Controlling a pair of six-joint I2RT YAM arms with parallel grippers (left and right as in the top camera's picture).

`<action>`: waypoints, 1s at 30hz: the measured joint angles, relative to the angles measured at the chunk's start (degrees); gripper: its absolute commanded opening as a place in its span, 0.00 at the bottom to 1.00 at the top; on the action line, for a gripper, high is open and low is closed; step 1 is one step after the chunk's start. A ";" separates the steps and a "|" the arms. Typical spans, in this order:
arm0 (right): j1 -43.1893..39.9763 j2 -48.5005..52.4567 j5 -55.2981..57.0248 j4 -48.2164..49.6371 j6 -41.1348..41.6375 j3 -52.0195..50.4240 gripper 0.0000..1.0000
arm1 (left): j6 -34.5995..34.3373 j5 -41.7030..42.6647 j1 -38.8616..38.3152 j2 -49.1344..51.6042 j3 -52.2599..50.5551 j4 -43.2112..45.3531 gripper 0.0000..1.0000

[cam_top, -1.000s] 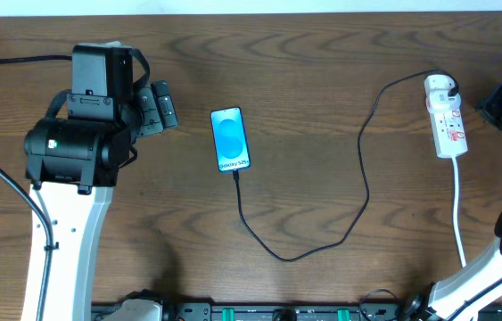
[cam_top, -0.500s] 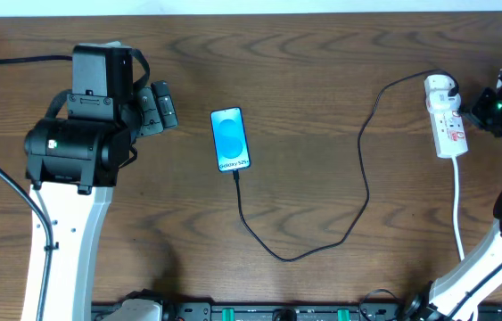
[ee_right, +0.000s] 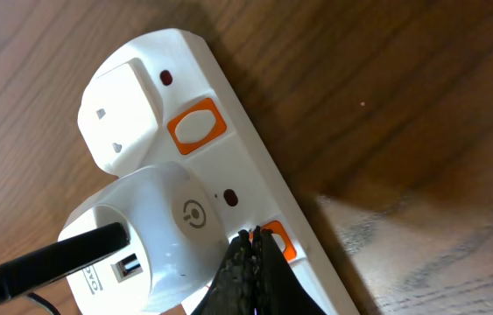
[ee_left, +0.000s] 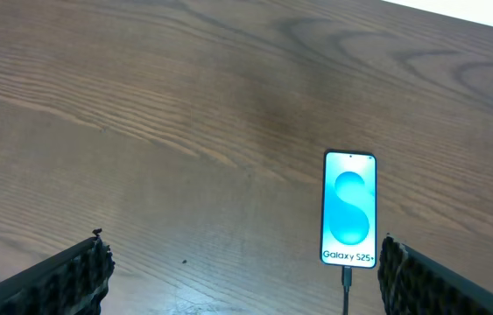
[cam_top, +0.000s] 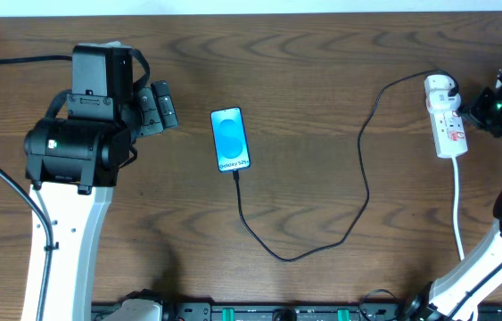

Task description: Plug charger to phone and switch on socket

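The phone (cam_top: 231, 139) lies flat mid-table with its blue screen up; it also shows in the left wrist view (ee_left: 349, 208). The charger's black cable (cam_top: 322, 241) is plugged into the phone's bottom edge and loops right to its white adapter (ee_right: 154, 236), which sits in the socket (cam_top: 447, 118). The socket strip (ee_right: 220, 166) has orange-red switches. My right gripper (ee_right: 250, 238) is shut, its tips touching the switch beside the adapter. It sits at the strip's right side in the overhead view (cam_top: 491, 109). My left gripper (ee_left: 242, 267) is open and empty, left of the phone.
The socket's white cord (cam_top: 458, 214) runs toward the front edge at the right. The left arm's body (cam_top: 77, 143) stands over the left part of the table. A rail with fittings (cam_top: 277, 312) lines the front edge.
My right gripper has moved slightly left and down onto the socket strip from close beside it, then held there. The left arm, phone and cable have not moved.
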 measured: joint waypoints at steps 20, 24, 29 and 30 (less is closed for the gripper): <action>1.38 0.79 2.58 -2.49 0.24 1.22 0.01 | 0.00 0.00 0.00 0.00 0.00 0.00 0.98; 1.42 0.79 2.89 -3.23 1.55 1.42 0.01 | 0.00 0.00 0.00 0.00 0.00 0.00 0.99; 1.42 0.79 2.73 -4.13 3.93 1.49 0.01 | 0.00 0.02 0.00 0.00 0.00 -0.02 0.98; 1.42 0.79 2.75 -4.15 4.42 1.49 0.01 | 0.00 0.00 0.00 0.00 0.00 -0.02 0.98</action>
